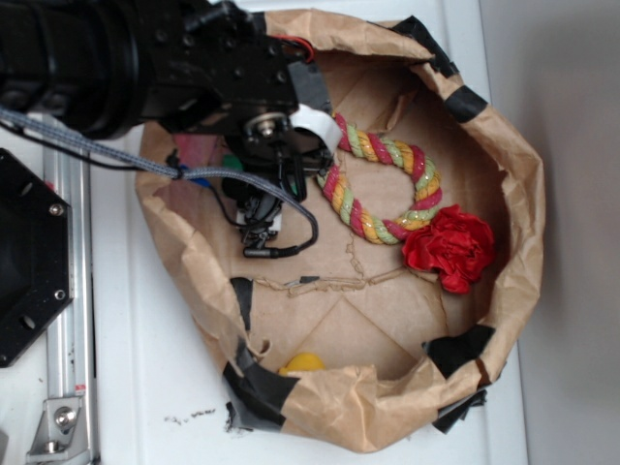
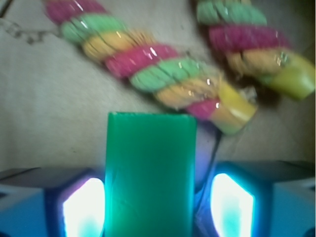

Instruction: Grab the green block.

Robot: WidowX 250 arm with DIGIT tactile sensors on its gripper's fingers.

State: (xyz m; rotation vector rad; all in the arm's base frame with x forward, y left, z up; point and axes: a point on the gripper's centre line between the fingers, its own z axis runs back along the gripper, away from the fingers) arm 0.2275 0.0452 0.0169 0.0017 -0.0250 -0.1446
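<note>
Gripper (image 2: 150, 197) spread, pads (image 2: 81, 207) either side of green block (image 2: 148, 173), small gaps visible; twisted rope (image 2: 148, 64) just beyond, inside paper bag (image 1: 504, 194).

No text, label, brand, number or sign can be read in either view. The exterior view shows only plain surfaces: the brown paper bag (image 1: 513, 194) with its black tape patches carries no printing that can be made out, and the black robot arm (image 1: 145, 58) shows no legible marking. In the wrist view the green block (image 2: 149, 173) has smooth unmarked faces, and the twisted rope (image 2: 148, 69) bears nothing written.
</note>
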